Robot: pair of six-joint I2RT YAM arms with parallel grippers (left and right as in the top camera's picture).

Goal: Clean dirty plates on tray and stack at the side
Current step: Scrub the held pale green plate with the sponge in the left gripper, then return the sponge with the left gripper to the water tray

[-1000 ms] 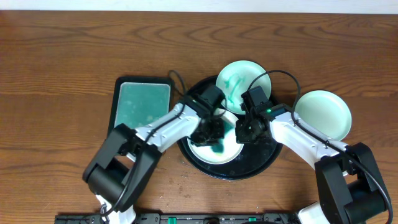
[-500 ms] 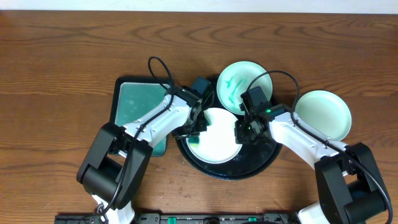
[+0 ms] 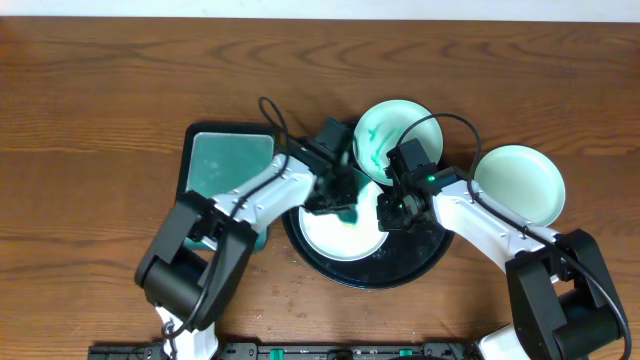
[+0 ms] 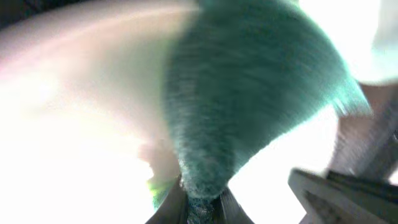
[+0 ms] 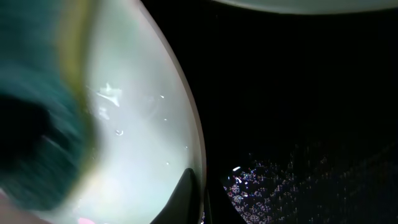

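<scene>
You're mid-wipe: left claw (image 4: pixel 200 202) clamps the cloth (image 4: pixel 249 93) against the plate (image 5: pixel 143 124), while right claw (image 5: pixel 199 194) pinches its rim. Next, put the cloth back left.

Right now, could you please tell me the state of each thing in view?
Left gripper: shut on teal cloth.
Right gripper: shut on white plate's rim.
White plate: on black tray, cloth pressed on it.
Far mint plate: green-smeared.
Right mint plate: clean, on table.

White arm links (image 3: pixel 268 193); black joints (image 3: pixel 190 262); looping black cables (image 3: pixel 268 112).
</scene>
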